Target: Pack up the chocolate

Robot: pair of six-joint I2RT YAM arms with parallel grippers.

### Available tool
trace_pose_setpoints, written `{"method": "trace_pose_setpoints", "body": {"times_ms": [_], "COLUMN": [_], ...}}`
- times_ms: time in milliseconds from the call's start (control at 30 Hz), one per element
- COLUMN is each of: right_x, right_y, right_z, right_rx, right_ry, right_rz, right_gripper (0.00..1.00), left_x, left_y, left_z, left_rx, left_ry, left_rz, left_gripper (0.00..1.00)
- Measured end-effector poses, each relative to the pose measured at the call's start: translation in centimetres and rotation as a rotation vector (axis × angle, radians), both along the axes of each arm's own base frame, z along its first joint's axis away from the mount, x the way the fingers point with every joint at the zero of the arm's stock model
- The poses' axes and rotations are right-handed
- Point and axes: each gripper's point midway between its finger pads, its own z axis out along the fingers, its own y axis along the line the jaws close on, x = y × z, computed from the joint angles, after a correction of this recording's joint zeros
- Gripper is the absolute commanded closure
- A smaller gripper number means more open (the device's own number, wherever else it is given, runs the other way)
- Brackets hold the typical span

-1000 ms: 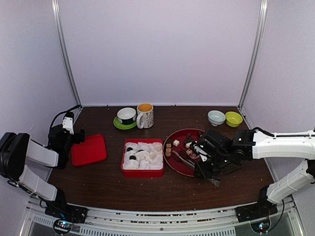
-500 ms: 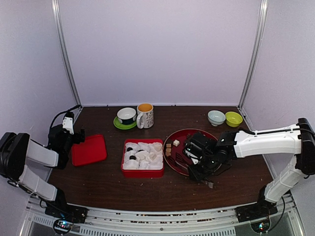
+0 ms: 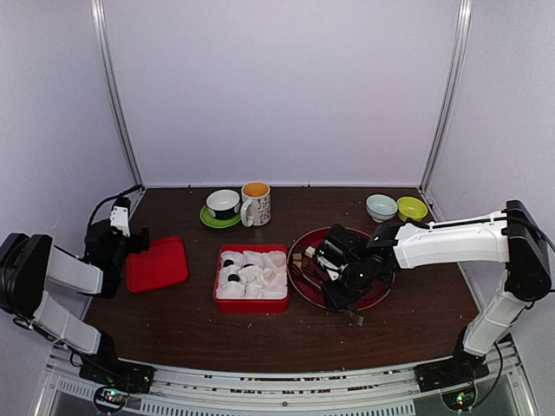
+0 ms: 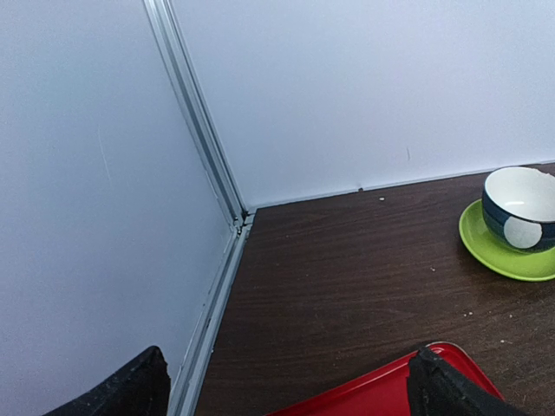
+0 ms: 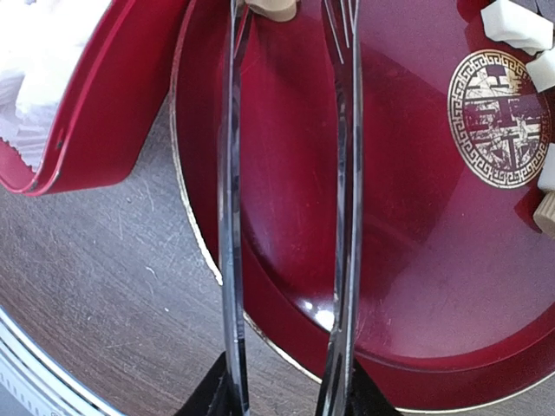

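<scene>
Small tan and cream chocolate pieces (image 3: 303, 255) lie on the left part of a dark red round plate (image 3: 378, 295). A red box (image 3: 251, 303) holds white paper cups, two with dark pieces (image 3: 231, 270). My right gripper (image 3: 340, 293) is shut on metal tongs (image 5: 230, 199), whose arms stand apart over the plate (image 5: 416, 243). Their tips reach a tan piece (image 5: 273, 7) by the box wall (image 5: 113, 95). Cream pieces (image 5: 516, 22) lie at the upper right. My left gripper (image 3: 130, 241) is open and empty over a red lid's corner (image 4: 381, 390).
The red lid (image 3: 157, 263) lies left of the box. A blue-white bowl on a green saucer (image 3: 223, 204) and a mug (image 3: 256, 203) stand at the back. A pale bowl (image 3: 381, 207) and a yellow-green bowl (image 3: 412, 209) stand back right. The left wall is close to my left gripper (image 4: 290, 390).
My right arm has swung left across the plate with the tongs, toward the box. The left arm has not moved.
</scene>
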Motion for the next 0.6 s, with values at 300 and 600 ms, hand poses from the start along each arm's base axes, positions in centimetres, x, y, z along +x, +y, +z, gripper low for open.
{"method": "trace_pose_setpoints", "body": {"times_ms": [300, 600], "right_x": [0.5, 0.6], "right_y": [0.4, 0.3], "right_z": [0.3, 4.5], "right_rx": [0.023, 0.126], "right_ry": [0.000, -0.080], "right_rz": [0.003, -0.001], "right_gripper": [0.73, 0.73], "left_x": [0.0, 0.0], "left_y": [0.0, 0.0], "left_z": [0.0, 0.0], "left_rx": [0.000, 0.000], "left_ry": [0.000, 0.000], "left_rz": [0.000, 0.000], "left_gripper": [0.02, 0.02]}}
